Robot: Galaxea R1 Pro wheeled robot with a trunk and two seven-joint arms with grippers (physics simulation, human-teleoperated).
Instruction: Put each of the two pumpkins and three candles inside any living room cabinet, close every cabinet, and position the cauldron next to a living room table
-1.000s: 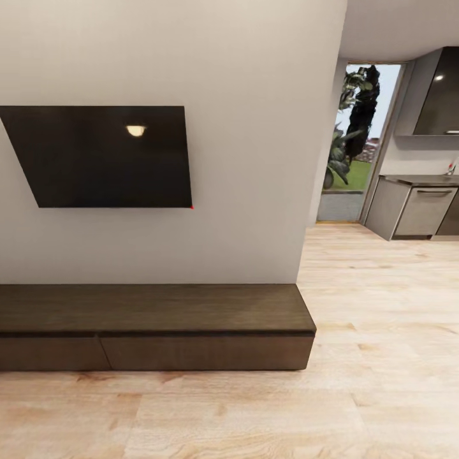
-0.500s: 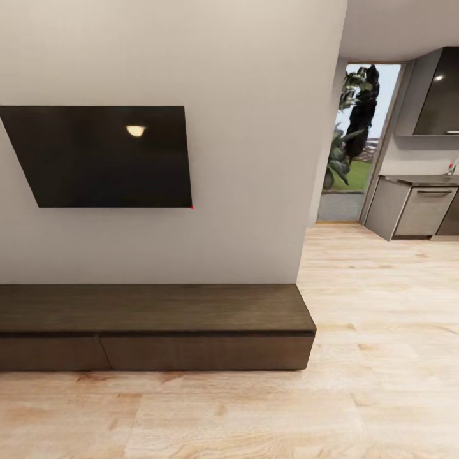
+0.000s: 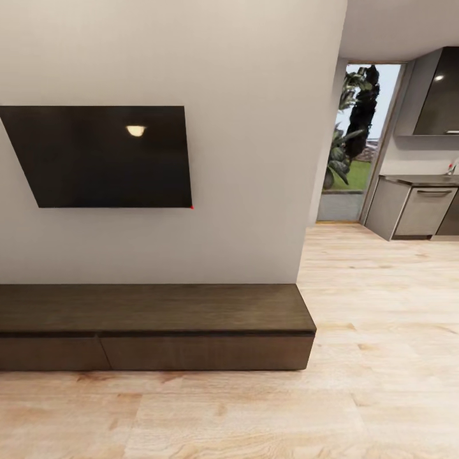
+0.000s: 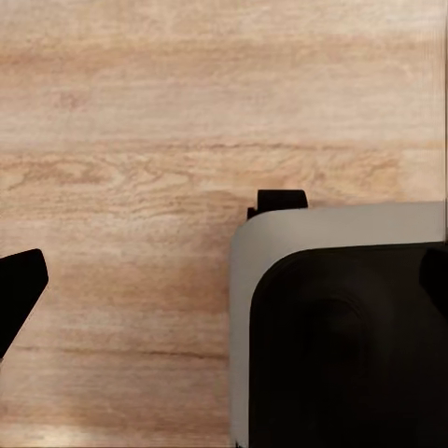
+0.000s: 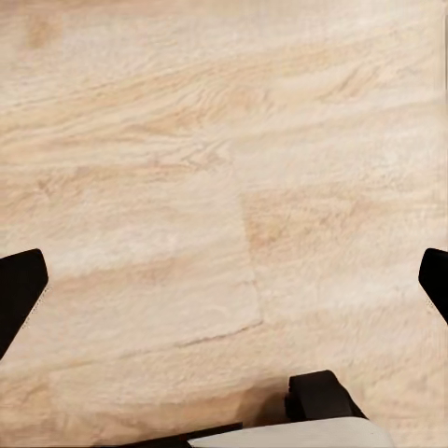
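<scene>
A long, low dark-brown cabinet point(image 3: 191, 312) stands against the pale wall under a wall-mounted black TV point(image 3: 102, 156), and both of its wide fronts sit flush and closed. The pumpkins, candles, cauldron and table are out of view. My left gripper point(image 4: 224, 285) hangs open over the light wood floor, one black fingertip point(image 4: 19, 289) at the picture's edge and nothing between the fingers. My right gripper point(image 5: 224, 285) is also open and empty above the floor planks, its fingertips point(image 5: 19, 289) spread wide.
Light wood plank floor point(image 3: 357, 382) runs in front of the cabinet and off to the right, past the wall's corner toward a glass door point(image 3: 357, 140) and grey kitchen units point(image 3: 421, 207). Part of my own grey-and-black base point(image 4: 345, 327) shows under the left wrist.
</scene>
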